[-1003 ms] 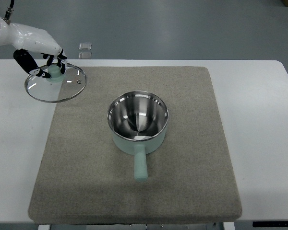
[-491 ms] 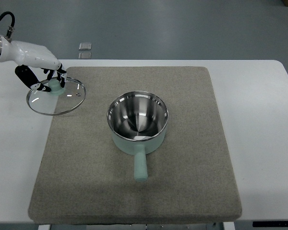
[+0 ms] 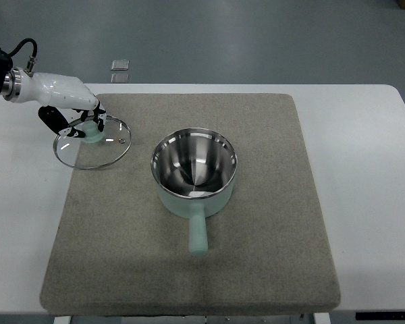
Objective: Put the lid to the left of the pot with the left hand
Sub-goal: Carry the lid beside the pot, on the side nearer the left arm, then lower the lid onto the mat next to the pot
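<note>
A glass lid (image 3: 92,143) with a metal rim and a mint-green knob hangs at the mat's left edge, left of the pot and slightly farther back. My left hand (image 3: 83,123) comes in from the left edge and is shut on the lid's knob. The pot (image 3: 194,171) is mint green with a steel inside and stands uncovered on the middle of the mat. Its handle (image 3: 198,234) points toward the near edge. The right arm does not show.
A grey felt mat (image 3: 270,223) covers most of the white table (image 3: 368,169). Two small square tiles (image 3: 120,65) lie on the floor beyond the table's far edge.
My left hand has carried the lid to the right and toward the near side, from over the bare table onto the mat's left edge, closer to the pot.
</note>
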